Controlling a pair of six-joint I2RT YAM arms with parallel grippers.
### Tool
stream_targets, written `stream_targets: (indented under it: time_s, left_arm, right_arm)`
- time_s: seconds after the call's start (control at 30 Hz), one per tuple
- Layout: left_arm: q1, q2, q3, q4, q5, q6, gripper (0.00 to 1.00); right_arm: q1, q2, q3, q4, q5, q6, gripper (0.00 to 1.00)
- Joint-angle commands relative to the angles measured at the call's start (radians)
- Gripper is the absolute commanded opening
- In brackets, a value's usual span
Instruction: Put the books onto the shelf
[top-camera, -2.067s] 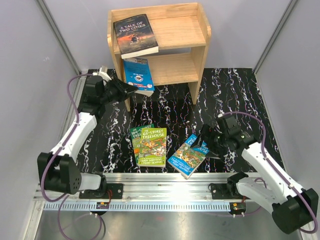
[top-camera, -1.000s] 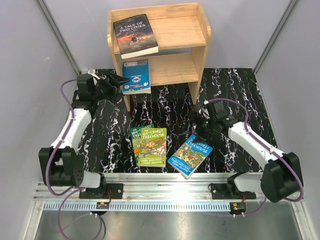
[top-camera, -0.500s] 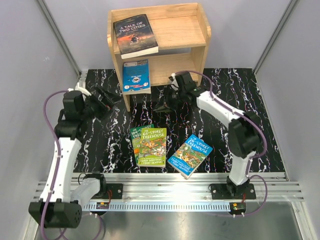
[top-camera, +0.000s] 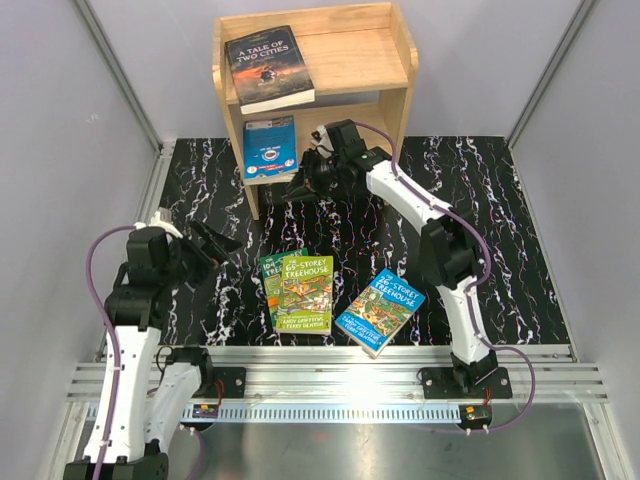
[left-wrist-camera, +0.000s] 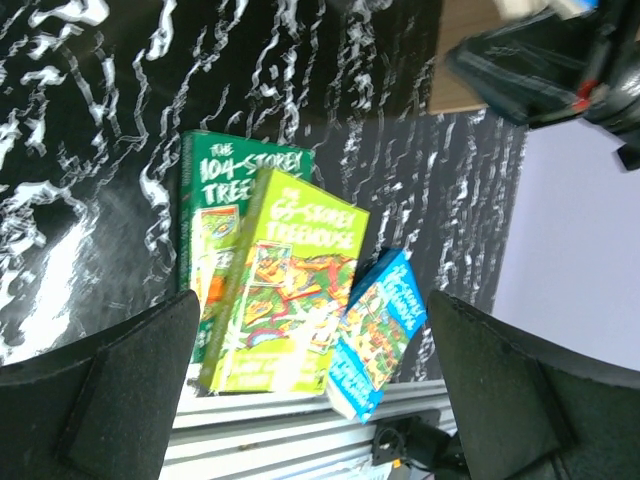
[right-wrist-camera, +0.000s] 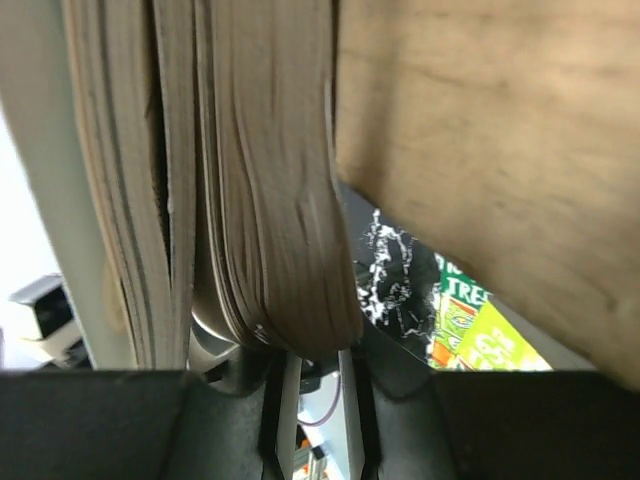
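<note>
The light-wood shelf (top-camera: 365, 60) stands at the back of the mat. A dark "A Tale of Two Cities" book (top-camera: 265, 65) lies on its top tier, and a blue book with a white circle (top-camera: 268, 147) sits at the left of the lower tier. My right gripper (top-camera: 297, 188) is shut at that book's near right corner; page edges (right-wrist-camera: 270, 200) sit right at its tips (right-wrist-camera: 315, 390), with nothing held. Two green Treehouse books (top-camera: 300, 290) lie stacked mid-mat with a blue-green one (top-camera: 383, 310) beside them. My left gripper (top-camera: 222, 246) hangs open, left of them.
The shelf's wooden panel (right-wrist-camera: 480, 150) fills the upper right of the right wrist view. The left wrist view looks down at the green books (left-wrist-camera: 295, 290) and the blue-green book (left-wrist-camera: 380, 325). A metal rail (top-camera: 340, 380) runs along the near edge. Grey walls enclose the mat.
My right arm swung from the blue-green book up to the shelf's lower tier, its gripper shutting on the way. The left arm pulled back from the shelf toward me. Shelf and blue book shifted slightly.
</note>
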Motion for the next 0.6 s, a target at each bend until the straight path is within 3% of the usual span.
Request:
stream_targets:
  time_s: [0.0, 0.3, 0.57]
  left_arm:
    - [0.000, -0.027, -0.035, -0.021, -0.024, 0.021, 0.99]
    - [0.000, 0.023, -0.062, 0.032, -0.024, 0.016, 0.99]
    - [0.000, 0.059, -0.067, 0.055, -0.021, 0.025, 0.99]
  right_arm:
    - [0.008, 0.048, 0.083, 0.075, -0.046, 0.043, 0.27]
    - [0.005, 0.106, 0.168, 0.164, -0.084, 0.105, 0.28]
    - [-0.042, 0.125, 0.199, 0.202, 0.023, 0.200, 0.29]
